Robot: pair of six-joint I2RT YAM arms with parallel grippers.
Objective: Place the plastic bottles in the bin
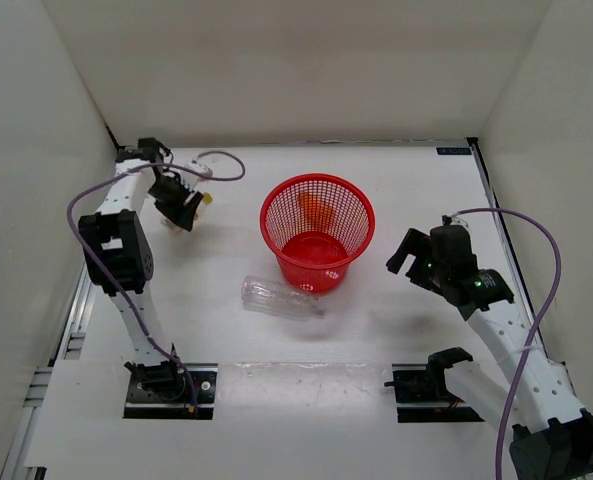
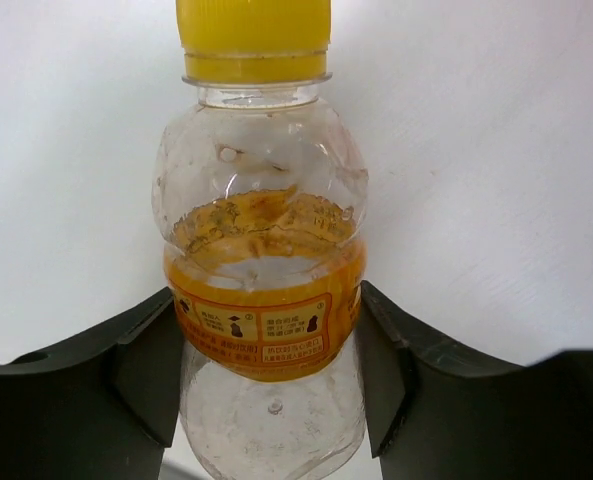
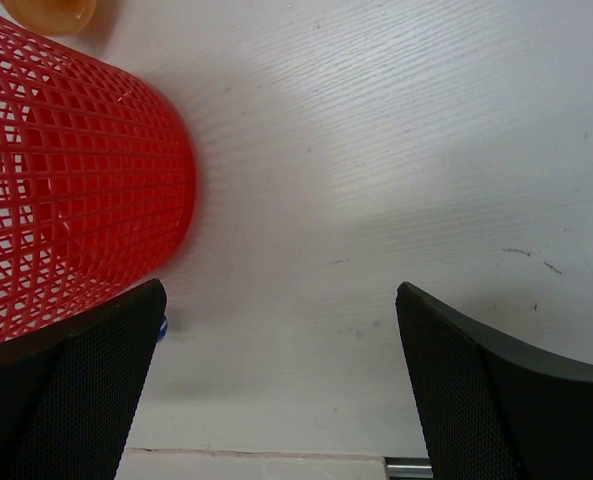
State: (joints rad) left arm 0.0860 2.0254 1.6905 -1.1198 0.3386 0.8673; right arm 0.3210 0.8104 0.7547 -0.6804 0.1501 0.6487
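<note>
A small stubby plastic bottle (image 2: 261, 220) with an orange label and a yellow cap fills the left wrist view. My left gripper (image 2: 266, 340) is shut on its lower body, both fingers (image 2: 146, 370) pressed against its sides. From above, that gripper (image 1: 181, 207) is at the far left of the table, left of the bin (image 1: 281, 245), a red mesh basket. An orange thing (image 1: 316, 210) lies behind the bin. A long clear bottle (image 1: 281, 298) lies on its side just in front of the bin. My right gripper (image 1: 413, 255) is open and empty, right of the bin (image 3: 66, 180).
White walls enclose the table on three sides. A purple cable (image 1: 221, 165) loops near the left arm's wrist. Bare white table (image 3: 396, 150) lies under the right gripper (image 3: 276, 300).
</note>
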